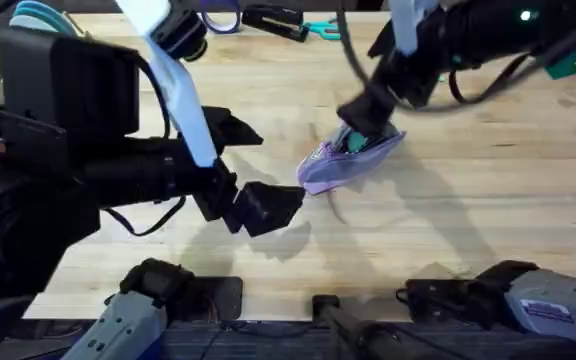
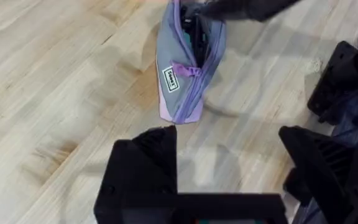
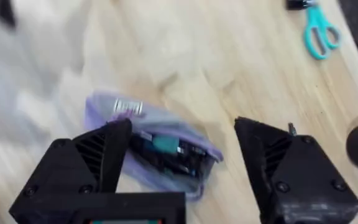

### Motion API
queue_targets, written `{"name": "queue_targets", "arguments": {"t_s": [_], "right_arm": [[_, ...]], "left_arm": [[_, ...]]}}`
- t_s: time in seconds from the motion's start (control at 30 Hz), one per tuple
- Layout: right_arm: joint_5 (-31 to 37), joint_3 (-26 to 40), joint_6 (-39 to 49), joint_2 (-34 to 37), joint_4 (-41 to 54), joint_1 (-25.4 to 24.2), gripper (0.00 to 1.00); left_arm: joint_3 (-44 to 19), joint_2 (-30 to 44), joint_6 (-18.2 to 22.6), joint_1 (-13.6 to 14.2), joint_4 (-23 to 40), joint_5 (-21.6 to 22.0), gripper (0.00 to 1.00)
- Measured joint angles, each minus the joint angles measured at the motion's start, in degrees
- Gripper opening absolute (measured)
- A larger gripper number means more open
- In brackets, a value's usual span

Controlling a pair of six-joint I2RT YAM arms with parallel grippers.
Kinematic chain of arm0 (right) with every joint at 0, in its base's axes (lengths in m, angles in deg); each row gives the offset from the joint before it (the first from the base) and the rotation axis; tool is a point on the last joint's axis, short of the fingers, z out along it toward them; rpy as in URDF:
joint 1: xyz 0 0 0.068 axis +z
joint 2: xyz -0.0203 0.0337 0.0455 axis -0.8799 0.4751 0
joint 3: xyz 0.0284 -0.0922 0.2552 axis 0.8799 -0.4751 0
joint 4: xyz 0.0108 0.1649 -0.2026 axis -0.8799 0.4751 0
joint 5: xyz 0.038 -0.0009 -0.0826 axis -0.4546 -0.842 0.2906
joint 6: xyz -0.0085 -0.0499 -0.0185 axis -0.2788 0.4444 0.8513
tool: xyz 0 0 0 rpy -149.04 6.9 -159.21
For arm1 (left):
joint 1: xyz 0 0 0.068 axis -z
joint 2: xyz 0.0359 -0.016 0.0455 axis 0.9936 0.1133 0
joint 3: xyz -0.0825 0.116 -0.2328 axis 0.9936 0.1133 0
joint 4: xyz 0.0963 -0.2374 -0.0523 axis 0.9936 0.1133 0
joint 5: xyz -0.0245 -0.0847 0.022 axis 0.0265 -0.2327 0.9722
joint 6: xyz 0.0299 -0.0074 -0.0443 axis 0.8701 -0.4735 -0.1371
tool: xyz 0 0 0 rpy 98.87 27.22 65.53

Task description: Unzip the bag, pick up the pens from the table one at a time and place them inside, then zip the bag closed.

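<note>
Wooden table (image 1: 488, 200), unzipped bag (image 2: 182, 68) with unreadable pale label (image 2: 170, 78), left gripper (image 2: 229, 168) spread, right gripper (image 3: 182, 165) spread above it.

The bag (image 1: 346, 160) lies on the surface (image 1: 488, 200), just under the right end effector (image 1: 360, 118) and ahead of the left end effector (image 1: 268, 205). Pens (image 3: 166, 146) are inside it.

A light wooden plank worktop (image 1: 488, 200) with visible grain spreads beneath and around both end effectors, lit from above so soft shadows fall on it. Beyond the right end effector, teal-handled scissors (image 3: 319, 32) lie near the far edge.
</note>
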Motion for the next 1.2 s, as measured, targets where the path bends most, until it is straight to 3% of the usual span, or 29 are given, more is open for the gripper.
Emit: {"name": "queue_targets", "arguments": {"t_s": [0.23, 0.53, 0.7, 0.9, 1.2], "right_arm": [[-0.45, 0.00, -19.14, -0.02, -7.51, -5.37, 0.995], [-0.45, 0.00, -44.05, 0.00, -5.44, -16.96, 0.993], [-0.45, 0.00, -48.64, -0.02, -5.44, -20.01, 0.995], [-0.38, 0.00, -50.24, 0.00, -5.46, -20.35, 0.995], [6.57, 0.00, -53.63, 0.16, -7.26, -20.35, 0.994]], "left_arm": [[0.00, 0.00, 0.00, 0.00, 0.00, 0.00, 0.993], [0.00, 0.00, 0.00, 0.00, 0.00, 0.00, 0.993], [0.00, 0.00, 0.00, 0.00, 0.00, 0.00, 0.993], [0.00, 0.00, 0.00, 0.00, 0.00, 0.00, 0.993], [0.00, 0.00, 0.00, 0.00, 0.00, 0.00, 0.993]]}}
